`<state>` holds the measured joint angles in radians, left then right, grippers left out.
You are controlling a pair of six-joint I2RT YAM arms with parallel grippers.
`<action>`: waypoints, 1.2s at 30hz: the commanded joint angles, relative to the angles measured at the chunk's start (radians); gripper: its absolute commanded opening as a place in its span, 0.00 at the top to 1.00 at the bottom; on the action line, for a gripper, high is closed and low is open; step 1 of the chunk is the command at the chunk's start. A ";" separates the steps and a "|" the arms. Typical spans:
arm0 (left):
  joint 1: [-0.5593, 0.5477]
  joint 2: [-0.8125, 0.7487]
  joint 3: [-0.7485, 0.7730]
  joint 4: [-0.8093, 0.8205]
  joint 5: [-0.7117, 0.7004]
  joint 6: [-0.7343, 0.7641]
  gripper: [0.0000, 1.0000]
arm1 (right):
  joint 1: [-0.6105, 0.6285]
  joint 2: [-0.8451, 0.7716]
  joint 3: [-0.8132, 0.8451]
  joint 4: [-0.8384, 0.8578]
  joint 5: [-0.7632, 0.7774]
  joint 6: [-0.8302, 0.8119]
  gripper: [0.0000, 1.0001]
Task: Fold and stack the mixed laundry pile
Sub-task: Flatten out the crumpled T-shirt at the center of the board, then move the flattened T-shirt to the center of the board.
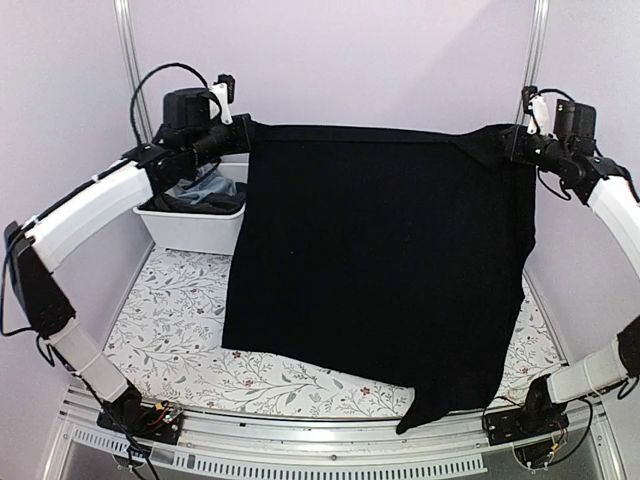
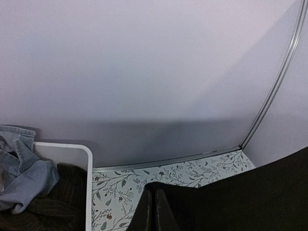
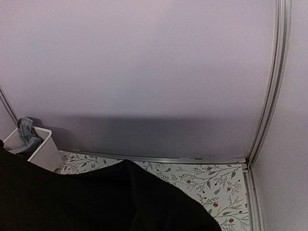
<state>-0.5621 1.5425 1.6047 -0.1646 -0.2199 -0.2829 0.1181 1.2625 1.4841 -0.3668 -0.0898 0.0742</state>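
The black cloth (image 1: 380, 270) is held up like a curtain across the middle of the scene. Its top edge is pulled fairly straight from left to right, and the rest hangs down toward the table (image 1: 170, 330). The bottom hem is already draped on the patterned top, and the lower right corner trails furthest, down to the near edge.

So the long axis runs left-right, and the cloth hangs below and between the two tools. The top left corner is pinched in the left gripper (image 1: 243, 135). In the left wrist view its fingers (image 2: 144, 214) are seen pressed together with dark fabric running off to the right. The top right corner is pinched by the right gripper (image 1: 510, 148), where a small flap is folded over. The fingers themselves are hidden by fabric in the right wrist view.

Neither arm can be called nearer, since one corner is held by each. Laying it flat would probably need both ends lowered together, or the top edge ends up skewed.

The rest of the pile is parked far left in the white bin (image 1: 190, 228): jeans (image 1: 205, 185) on top of dark clothes (image 2: 57, 202), just behind the left gripper and not touched by anything.
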 commanded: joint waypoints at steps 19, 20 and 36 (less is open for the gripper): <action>0.099 0.563 0.327 -0.098 0.075 0.045 0.00 | -0.111 0.699 0.283 0.042 -0.120 0.079 0.01; 0.088 0.541 0.272 -0.091 0.084 0.051 0.00 | -0.111 0.680 0.223 0.063 -0.154 0.083 0.01; -0.020 0.403 -0.343 0.009 0.127 -0.024 0.18 | -0.110 0.429 -0.498 0.279 -0.245 0.168 0.01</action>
<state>-0.5793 1.9705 1.2968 -0.2146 -0.0929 -0.2760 0.0101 1.6855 1.0046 -0.1734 -0.3458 0.2180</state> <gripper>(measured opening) 0.842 0.989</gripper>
